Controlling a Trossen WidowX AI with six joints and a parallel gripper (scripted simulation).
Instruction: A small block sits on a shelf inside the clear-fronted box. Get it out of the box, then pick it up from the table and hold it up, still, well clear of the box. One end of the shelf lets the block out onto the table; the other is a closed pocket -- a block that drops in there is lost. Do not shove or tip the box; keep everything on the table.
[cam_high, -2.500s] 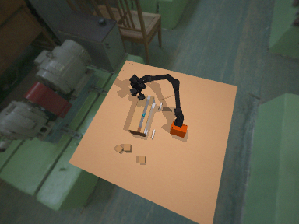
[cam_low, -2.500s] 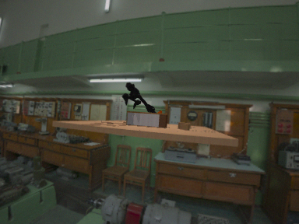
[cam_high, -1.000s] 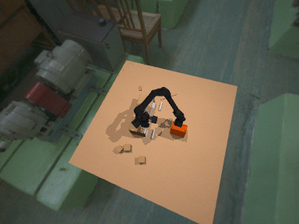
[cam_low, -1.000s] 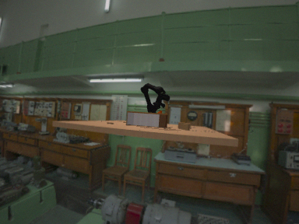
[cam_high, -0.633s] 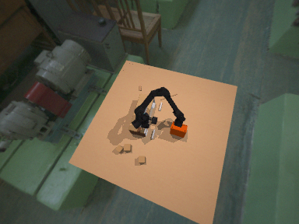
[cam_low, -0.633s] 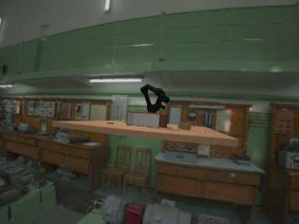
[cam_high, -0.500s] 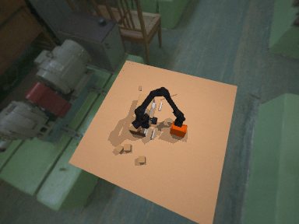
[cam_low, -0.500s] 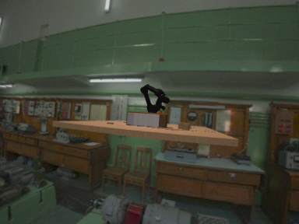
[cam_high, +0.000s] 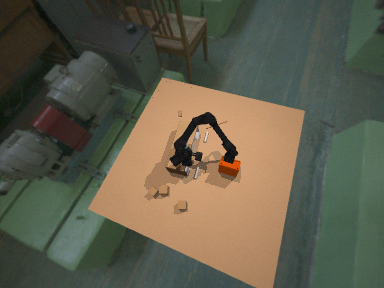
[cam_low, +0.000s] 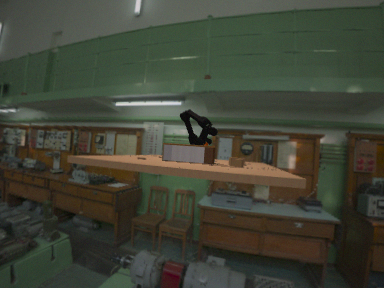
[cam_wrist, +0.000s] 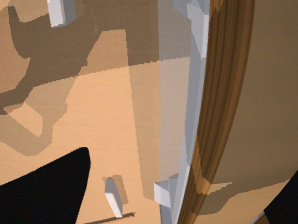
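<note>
The box (cam_high: 176, 170) (cam_low: 185, 153) (cam_wrist: 227, 75) stands on the table, with a brown wooden top edge and a clear front panel (cam_wrist: 173, 110). My gripper (cam_wrist: 166, 152) is open and empty. In the top view it hangs over the box. In the wrist view, one black finger is at the lower left, over the table in front of the clear panel. The other is at the right edge, on the box's side of the wooden edge. The small block cannot be made out. The shelf is mostly out of the wrist view or hidden, and in the top view the arm covers much of the box.
The orange arm base (cam_high: 229, 168) stands in front of the box. White strips (cam_high: 206, 136) (cam_high: 196, 173) (cam_wrist: 114, 197) lie on the table before the clear panel. Several wooden cubes (cam_high: 164, 190) (cam_high: 182, 205) lie beyond one box end. A small brown piece (cam_high: 180, 113) lies beyond the other.
</note>
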